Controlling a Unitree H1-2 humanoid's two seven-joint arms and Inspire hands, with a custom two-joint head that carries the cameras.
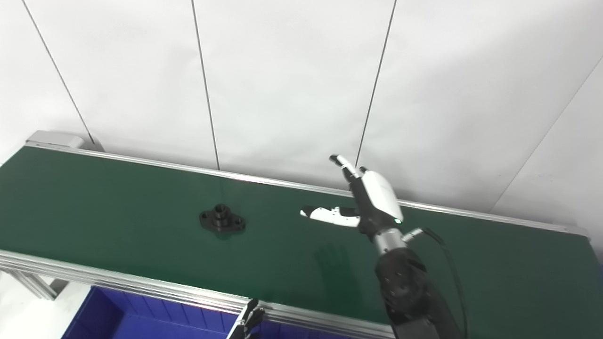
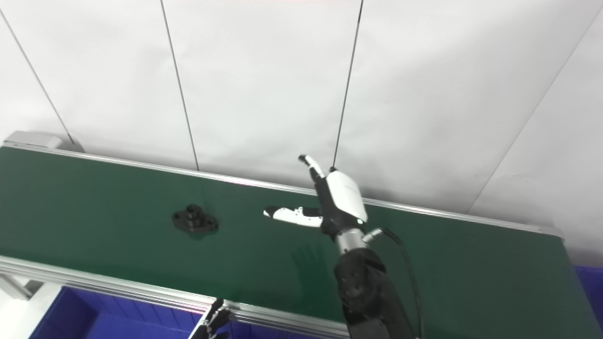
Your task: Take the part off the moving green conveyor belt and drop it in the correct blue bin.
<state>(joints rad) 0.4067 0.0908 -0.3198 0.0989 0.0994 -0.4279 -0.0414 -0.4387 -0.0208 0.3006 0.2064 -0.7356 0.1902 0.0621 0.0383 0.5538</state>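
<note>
You are looking down on the green conveyor belt (image 1: 118, 207), which is running from 9 o'clock toward 3 o'clock across the view, framed by its aluminium side rail (image 1: 141, 285) along the near edge. The black flanged part (image 1: 222, 220) is lying flat on the belt, its round boss pointing up, a little left of centre. Your right hand (image 1: 362, 202) is hovering above the belt at about 3 o'clock from the part, well apart from it; its fingers are spread, the thumb (image 1: 325, 214) is pointing toward 9 o'clock at the part and the other fingers are reaching up toward 12 o'clock, holding nothing. Your left hand (image 1: 247, 322) is only peeking in at 6 o'clock, just past the near rail, showing dark fingertips; you cannot tell whether it is spread or closed. A blue bin (image 1: 141, 320) is sitting below the rail at 7 o'clock. Behind the belt, a white panelled wall (image 1: 292, 84) is filling the upper half.
</note>
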